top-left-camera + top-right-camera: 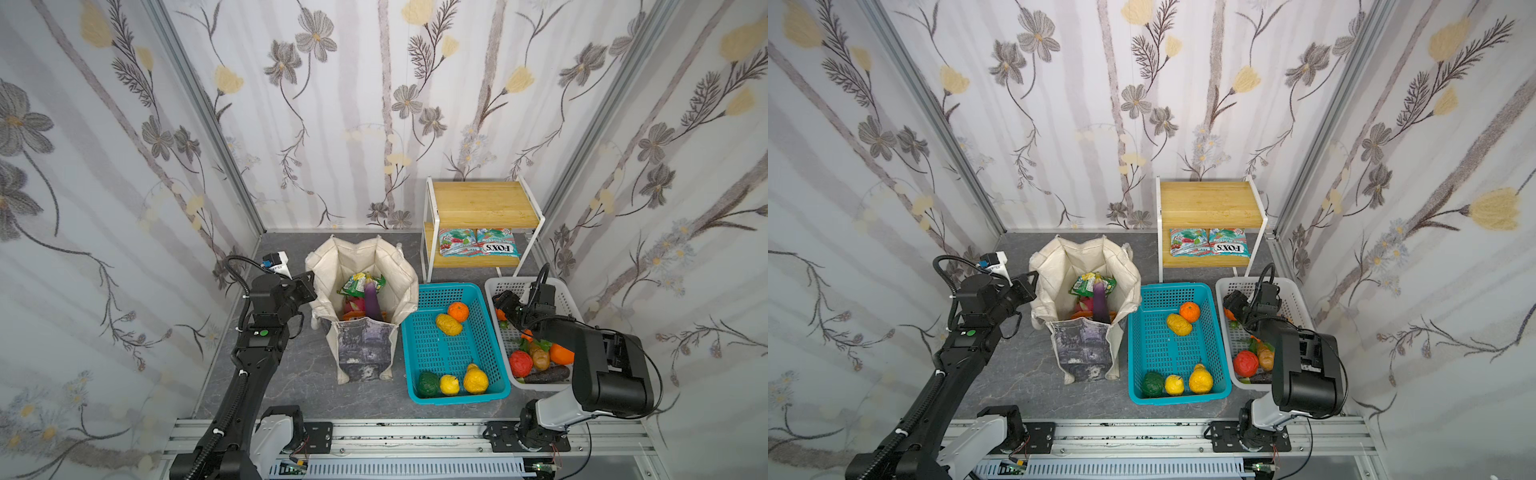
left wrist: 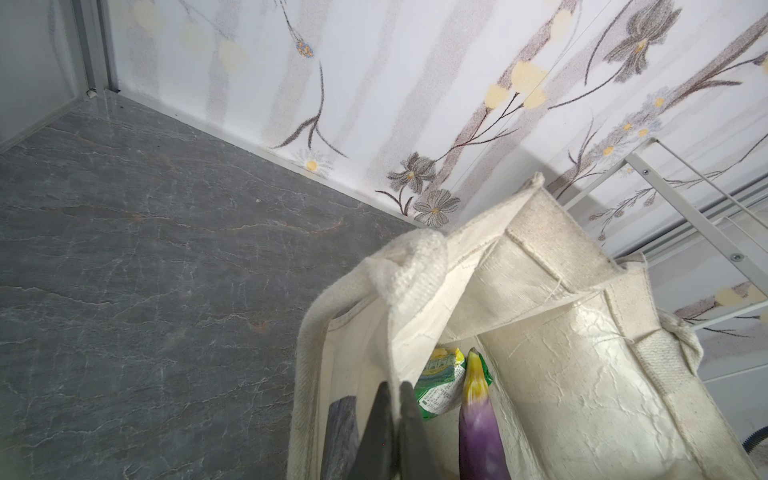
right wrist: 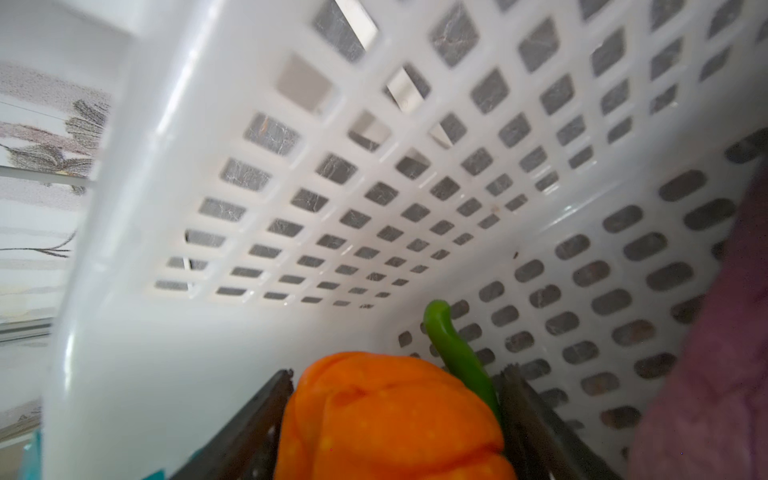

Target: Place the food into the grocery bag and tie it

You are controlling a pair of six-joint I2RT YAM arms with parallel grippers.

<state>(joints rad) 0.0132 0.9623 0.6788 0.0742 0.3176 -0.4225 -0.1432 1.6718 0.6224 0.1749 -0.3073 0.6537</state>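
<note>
The cream grocery bag (image 1: 365,257) (image 1: 1084,253) stands open left of centre. Inside it are a purple eggplant (image 1: 371,301) (image 2: 482,432), a green snack packet (image 1: 357,282) (image 2: 440,382) and a pink fruit (image 1: 353,307). My left gripper (image 1: 313,278) (image 2: 395,395) is shut on the bag's left rim, with cream fabric pinched between its fingers. My right gripper (image 1: 500,307) (image 3: 395,374) reaches into the white basket (image 1: 519,282). Its fingers press both sides of an orange pepper (image 3: 390,419) with a green stem (image 3: 453,345), low in the basket.
A teal basket (image 1: 419,374) between bag and white basket holds an orange (image 1: 458,311) and several yellow and green fruits. More vegetables (image 1: 520,363) lie at the white basket's near end. A wooden shelf (image 1: 484,203) behind carries two snack packets (image 1: 478,243).
</note>
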